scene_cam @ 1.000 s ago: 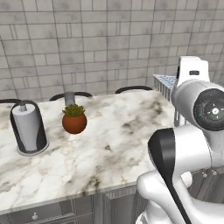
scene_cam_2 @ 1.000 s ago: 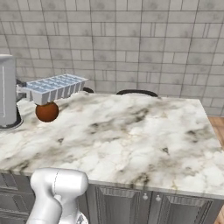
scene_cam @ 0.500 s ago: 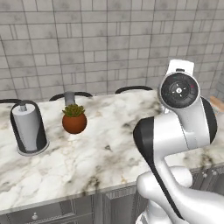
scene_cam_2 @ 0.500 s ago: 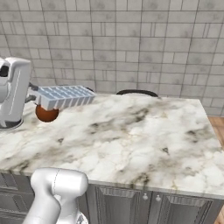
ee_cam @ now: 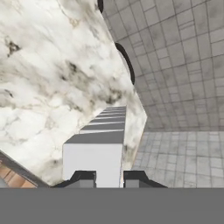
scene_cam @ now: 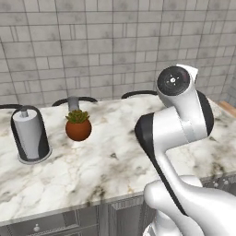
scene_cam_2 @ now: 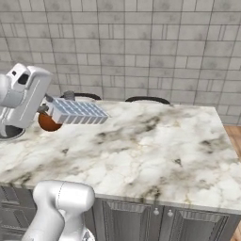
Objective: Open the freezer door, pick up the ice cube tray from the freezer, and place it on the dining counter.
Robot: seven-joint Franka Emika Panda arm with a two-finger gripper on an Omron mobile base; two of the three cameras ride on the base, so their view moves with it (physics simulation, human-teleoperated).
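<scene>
My gripper (scene_cam_2: 47, 105) is shut on one short end of the light-blue ice cube tray (scene_cam_2: 78, 112). The tray juts out level to the right, a little above the white marble dining counter (scene_cam_2: 155, 141). In the hand view the tray (ee_cam: 103, 139) runs straight away from my gripper (ee_cam: 108, 179), a dark fingertip (ee_cam: 83, 178) on each side of it, with the counter (ee_cam: 43, 65) beneath and its edge close by. In the left base view my own arm hides the hand, above the counter (scene_cam: 106, 161). The freezer and its door are out of view.
A small plant in a round orange-brown pot (scene_cam: 78, 125) and a paper towel holder (scene_cam: 30, 136) stand on the counter's left part. The pot (scene_cam_2: 45, 123) sits well to the left of the tray. Dark stool backs (scene_cam_2: 146, 100) line the far edge below a grey tiled wall.
The arm has swung over the counter. In the right base view the hand and the tray have moved rightward and a little lower, still gripped.
</scene>
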